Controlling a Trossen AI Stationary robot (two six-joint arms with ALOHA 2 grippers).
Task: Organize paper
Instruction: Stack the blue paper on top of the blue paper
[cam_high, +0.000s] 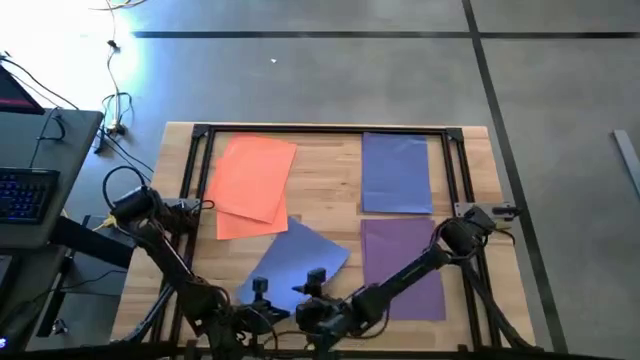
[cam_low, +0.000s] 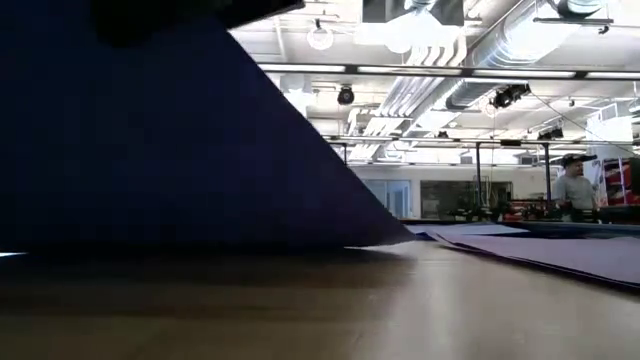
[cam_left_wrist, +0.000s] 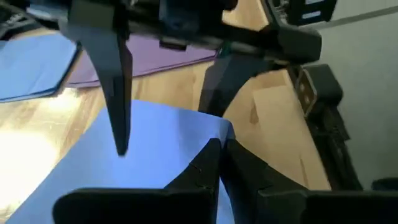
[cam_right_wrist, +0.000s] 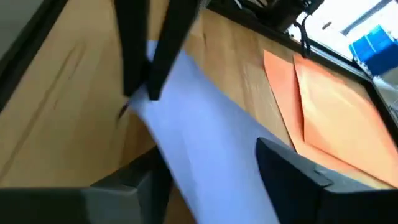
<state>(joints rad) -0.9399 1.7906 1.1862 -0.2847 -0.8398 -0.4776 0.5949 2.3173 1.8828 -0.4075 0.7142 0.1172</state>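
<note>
While clamping the stray blue sheet by its near edge, raises that edge off the table, likely for carrying: so with the left gripper, fingers closed on it. Lies askew at the near middle, just beside the orange sheets and the purple sheets; probably belongs on the blue pile at the far right. Hovers alongside with fingers spread, grasping nothing, seemingly to steady: right gripper

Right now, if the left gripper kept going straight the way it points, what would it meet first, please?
Probably the right gripper, which hangs just ahead of the left gripper over the blue sheet that the left one grips; depth is hard to judge.
</note>
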